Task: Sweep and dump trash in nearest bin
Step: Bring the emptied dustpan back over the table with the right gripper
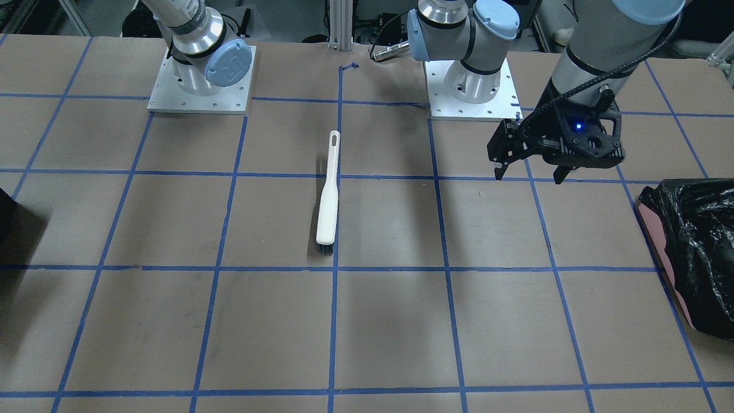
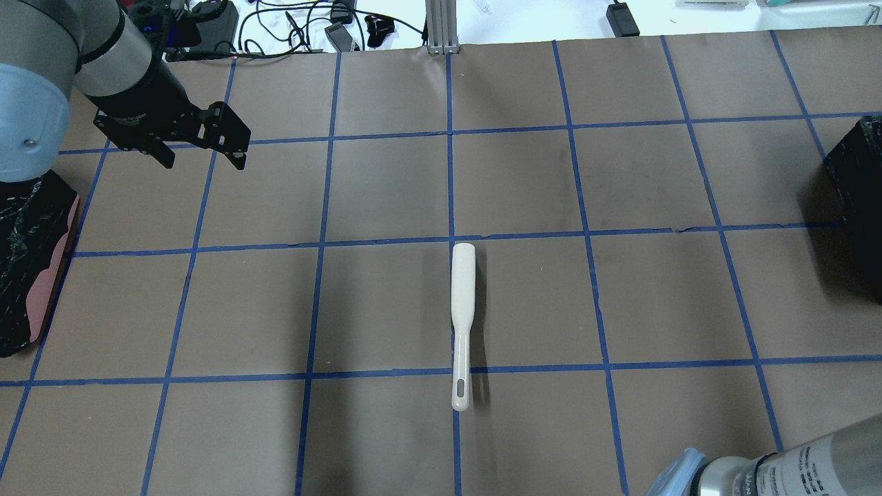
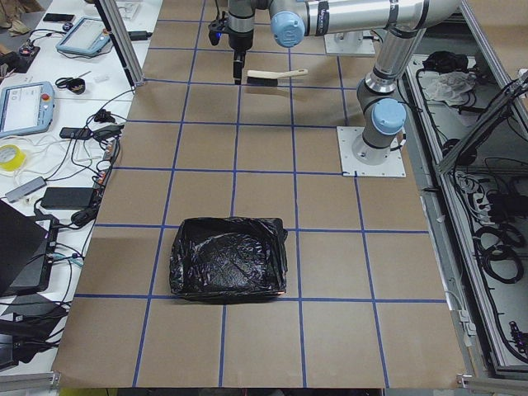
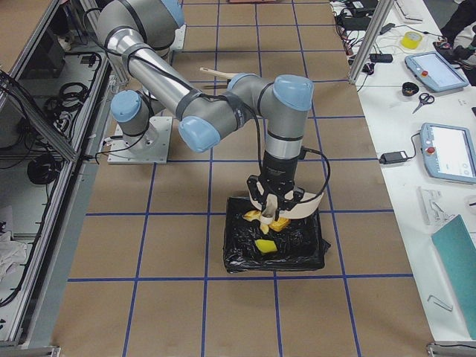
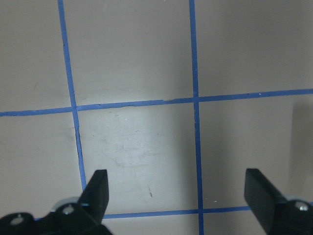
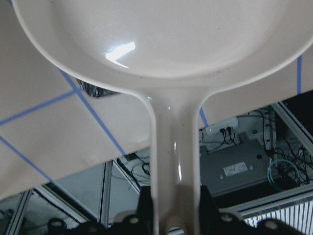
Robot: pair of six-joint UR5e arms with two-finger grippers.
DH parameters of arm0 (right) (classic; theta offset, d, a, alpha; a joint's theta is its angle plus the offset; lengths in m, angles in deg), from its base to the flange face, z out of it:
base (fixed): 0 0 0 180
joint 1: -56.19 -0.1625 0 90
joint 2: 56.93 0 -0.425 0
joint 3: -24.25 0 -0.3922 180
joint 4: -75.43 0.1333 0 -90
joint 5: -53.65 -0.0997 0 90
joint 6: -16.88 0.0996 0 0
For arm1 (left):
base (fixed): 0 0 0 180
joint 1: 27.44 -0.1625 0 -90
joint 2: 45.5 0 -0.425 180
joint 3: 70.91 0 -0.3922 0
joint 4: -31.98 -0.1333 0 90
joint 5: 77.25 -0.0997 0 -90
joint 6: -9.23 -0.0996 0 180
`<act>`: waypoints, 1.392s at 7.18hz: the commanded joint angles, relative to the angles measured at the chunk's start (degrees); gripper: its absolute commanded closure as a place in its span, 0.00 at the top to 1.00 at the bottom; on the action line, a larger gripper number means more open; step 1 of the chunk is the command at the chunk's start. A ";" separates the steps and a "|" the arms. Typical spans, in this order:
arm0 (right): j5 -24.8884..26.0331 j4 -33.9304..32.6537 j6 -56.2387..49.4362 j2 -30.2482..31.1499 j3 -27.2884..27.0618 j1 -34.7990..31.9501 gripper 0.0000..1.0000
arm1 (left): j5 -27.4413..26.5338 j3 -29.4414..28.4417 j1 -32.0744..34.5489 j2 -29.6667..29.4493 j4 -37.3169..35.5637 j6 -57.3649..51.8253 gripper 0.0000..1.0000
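Note:
My right gripper (image 4: 274,199) is shut on the handle of the white dustpan (image 6: 171,39) and holds it tilted over the black bin (image 4: 238,256). A yellow bit of trash (image 4: 264,246) lies inside the bin. Other yellow and orange bits (image 4: 277,222) show at the pan's lower edge. The part of the pan seen in the right wrist view is bare, and my right gripper (image 6: 175,210) shows at the bottom of that view. The bin shows as a dark block at the table's edge (image 2: 858,200). My left gripper (image 1: 530,172) is open and empty above bare table (image 5: 178,191).
A white hand brush (image 2: 462,324) lies near the table's middle along a blue tape line (image 1: 328,198). A pink bin lined with a crinkled black bag (image 1: 694,252) stands at the table's end near my left arm (image 3: 229,257).

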 commanded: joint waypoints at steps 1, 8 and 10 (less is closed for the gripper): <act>-3.46 2.67 15.51 3.25 -4.73 -10.20 0.00 | -0.07 0.06 0.49 -0.23 0.24 -0.02 1.00; -20.15 8.13 79.33 -1.73 -5.88 -39.08 0.00 | -0.52 0.50 0.58 0.56 0.85 -0.19 1.00; -20.97 7.00 88.58 -2.45 -5.97 -44.68 0.00 | -0.69 0.50 0.58 0.65 0.94 -0.81 1.00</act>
